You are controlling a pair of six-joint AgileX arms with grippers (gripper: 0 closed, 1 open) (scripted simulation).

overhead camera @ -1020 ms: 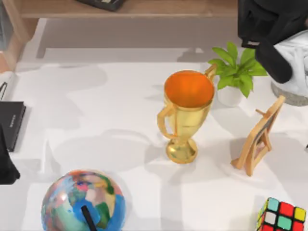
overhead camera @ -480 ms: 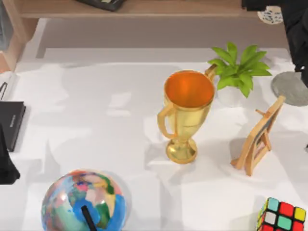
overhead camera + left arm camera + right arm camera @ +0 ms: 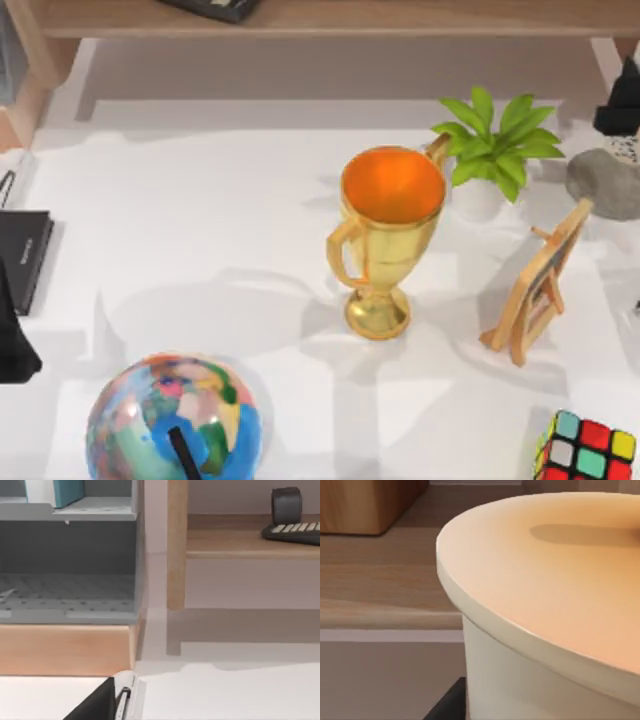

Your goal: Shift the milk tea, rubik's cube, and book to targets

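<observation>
The right arm (image 3: 622,105) has withdrawn from the table's far right corner. One second ago its dark bulk and white link covered that corner, overlapping the grey disc (image 3: 606,183). Half a second ago the arm stood higher along the right edge, with the cup's speckled base up at the shelf. Now a small dark part of the arm sits at the right edge, with a speckled patch of the cup (image 3: 627,148) just below it, touching the disc's far rim. The disc is largely uncovered. The shadows near the plant (image 3: 497,143) have shifted.
</observation>
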